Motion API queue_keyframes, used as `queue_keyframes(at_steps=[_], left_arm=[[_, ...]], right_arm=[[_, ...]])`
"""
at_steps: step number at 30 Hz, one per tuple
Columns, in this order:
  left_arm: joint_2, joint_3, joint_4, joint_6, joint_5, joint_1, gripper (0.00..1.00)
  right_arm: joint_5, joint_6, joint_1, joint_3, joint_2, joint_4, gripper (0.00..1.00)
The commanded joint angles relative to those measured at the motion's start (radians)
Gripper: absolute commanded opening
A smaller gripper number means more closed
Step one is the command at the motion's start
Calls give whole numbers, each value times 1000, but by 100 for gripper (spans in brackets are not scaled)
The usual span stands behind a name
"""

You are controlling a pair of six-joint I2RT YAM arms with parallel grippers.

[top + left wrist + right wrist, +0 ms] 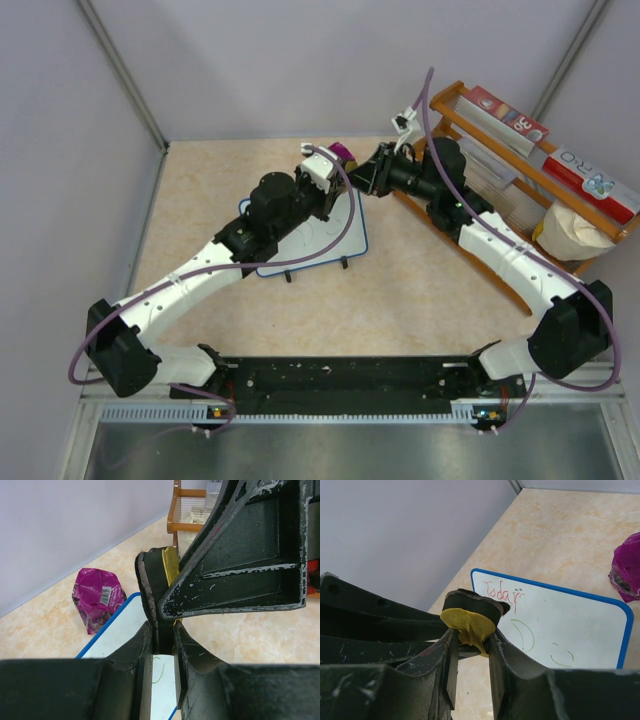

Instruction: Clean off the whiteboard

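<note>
Eraser (470, 617) sits pinched by both right fingers (512, 665) and narrowed left fingers (127, 665) over the whiteboard (570, 625) on the surface (420, 290); one pair should release before wiping flat across the scribbles (502, 592).

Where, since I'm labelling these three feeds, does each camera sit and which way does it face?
Top external: above and behind the bases, looking down on the beige table; left arm and right arm both show.
Left wrist: on the left arm, facing the crumpled purple bag by a pale wall; left tool at the bottom.
Right wrist: on the right arm, facing across the blue-framed white whiteboard; right tool pinches the small yellow-and-black eraser.
Shared: both wrist views show eraser, whiteboard and bag.
</note>
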Motion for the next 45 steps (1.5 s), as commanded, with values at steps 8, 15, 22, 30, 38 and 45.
queue_keyframes(at_steps=[8, 15, 22, 30, 38, 45], left_arm=[[-65, -32, 63, 20, 31, -8, 41], [-154, -64, -28, 112, 82, 26, 76], [-274, -87, -203, 173, 284, 278, 78], [-287, -104, -360, 285, 608, 625, 78], [-192, -131, -372, 356, 761, 848, 78], [-76, -108, -360, 390, 886, 932, 78]], right_arm=[[78, -57, 16, 64, -4, -51, 8], [109, -112, 5, 76, -33, -98, 6], [141, -252, 3, 75, -69, -190, 5], [123, -361, 3, 12, -113, -215, 5], [115, -412, 19, -16, -102, -238, 5], [120, -429, 23, -29, -99, -238, 4]])
